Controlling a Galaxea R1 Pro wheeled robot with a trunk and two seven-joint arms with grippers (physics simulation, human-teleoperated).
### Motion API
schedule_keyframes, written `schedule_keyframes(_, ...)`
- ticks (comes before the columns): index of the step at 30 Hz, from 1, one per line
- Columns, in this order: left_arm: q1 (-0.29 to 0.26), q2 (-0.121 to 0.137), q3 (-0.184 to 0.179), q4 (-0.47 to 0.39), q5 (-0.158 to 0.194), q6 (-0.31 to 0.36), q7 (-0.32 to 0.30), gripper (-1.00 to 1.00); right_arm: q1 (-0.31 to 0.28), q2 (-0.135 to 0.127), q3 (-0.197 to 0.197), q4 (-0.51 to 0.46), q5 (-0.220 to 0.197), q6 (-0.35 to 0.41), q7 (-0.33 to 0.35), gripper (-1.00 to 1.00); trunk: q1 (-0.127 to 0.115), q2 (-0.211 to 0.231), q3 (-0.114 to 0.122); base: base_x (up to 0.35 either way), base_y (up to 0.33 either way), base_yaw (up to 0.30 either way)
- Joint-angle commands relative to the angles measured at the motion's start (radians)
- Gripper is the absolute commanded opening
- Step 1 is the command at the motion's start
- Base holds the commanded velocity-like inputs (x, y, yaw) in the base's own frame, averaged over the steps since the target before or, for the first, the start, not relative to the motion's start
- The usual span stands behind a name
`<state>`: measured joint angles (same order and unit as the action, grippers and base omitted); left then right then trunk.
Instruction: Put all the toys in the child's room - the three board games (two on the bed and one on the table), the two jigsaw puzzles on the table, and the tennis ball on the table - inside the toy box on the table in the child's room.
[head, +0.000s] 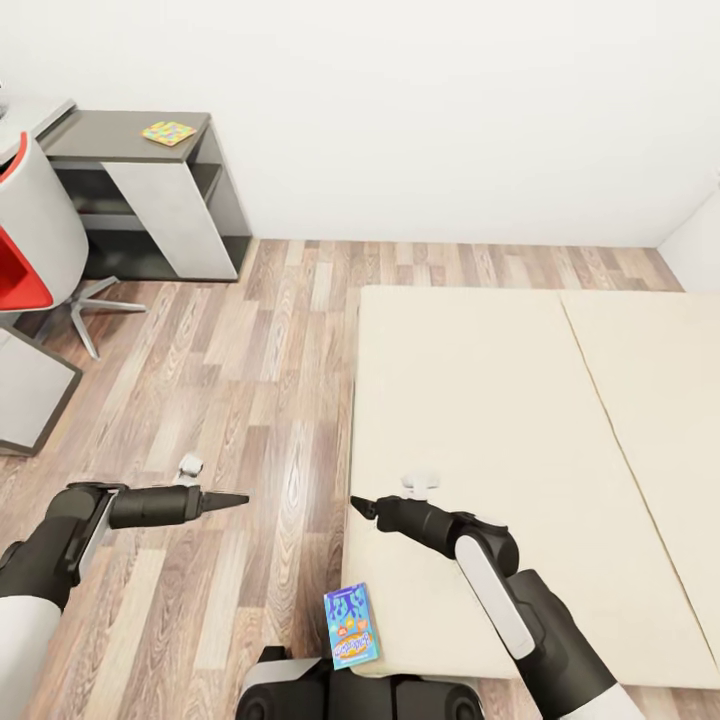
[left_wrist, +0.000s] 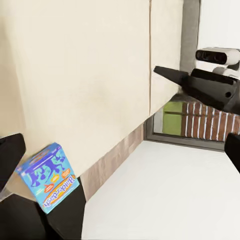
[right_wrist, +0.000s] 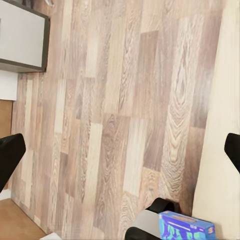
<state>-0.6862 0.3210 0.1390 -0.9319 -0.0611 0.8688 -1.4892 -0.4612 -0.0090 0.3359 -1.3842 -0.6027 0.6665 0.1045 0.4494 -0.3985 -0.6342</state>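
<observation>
While both arms hang level over the room, the left gripper (head: 236, 497) is open, a dark taper over the plank floor (head: 250, 400), holding nothing; the right gripper (head: 362, 505) reads the same in the head view, a pointed matte-black tip at the bed's left edge, empty. In each wrist view the black finger pads sit at opposite frame edges, so the exact gap cannot be settled from these frames.

Small blue board game (head: 351, 626): thin glossy box, cartoon print, orange lettering. It lies at the near corner of the bed (head: 480, 400), just past the robot's base, long axis running roughly away from the robot, slightly skewed. Also seen from the left wrist (left_wrist: 48, 177) and right wrist (right_wrist: 186, 226).

Mattress: matte beige, flat, two panels split by a seam. Floor: brown wood grain.

Far left: jigsaw puzzle (head: 168, 132), flat multicolour rectangle, on the dark grey unit of the table (head: 110, 135). Red-and-white chair (head: 35, 240) beside it.
</observation>
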Motion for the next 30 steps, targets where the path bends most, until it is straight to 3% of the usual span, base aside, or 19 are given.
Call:
schedule_keyframes(1, 0.000, 0.004, 0.009, 0.012, -0.006, 0.001, -0.003, 1.00, -0.001, -0.001, -0.002, -0.001, 0.002, 0.004, 0.002, 1.00, 0.001, -0.002, 0.001, 0.000, 0.000, 0.000)
schedule_keyframes(5, 0.000, 0.018, 0.048, 0.058, -0.007, -0.030, 0.009, 1.00, -0.001, -0.003, -0.009, 0.011, 0.002, 0.003, 0.002, 1.00, 0.001, -0.002, 0.007, 0.000, 0.000, 0.000)
schedule_keyframes(9, 0.000, 0.021, 0.061, 0.071, -0.008, -0.041, 0.013, 1.00, -0.001, 0.000, -0.012, 0.032, 0.003, 0.001, 0.001, 1.00, 0.001, -0.002, 0.014, 0.000, 0.000, 0.000)
schedule_keyframes(30, -0.001, 0.015, 0.066, 0.076, -0.008, -0.062, 0.091, 1.00, -0.001, -0.008, -0.037, 0.037, 0.006, 0.002, 0.003, 1.00, 0.001, -0.002, 0.049, 0.000, 0.000, 0.000)
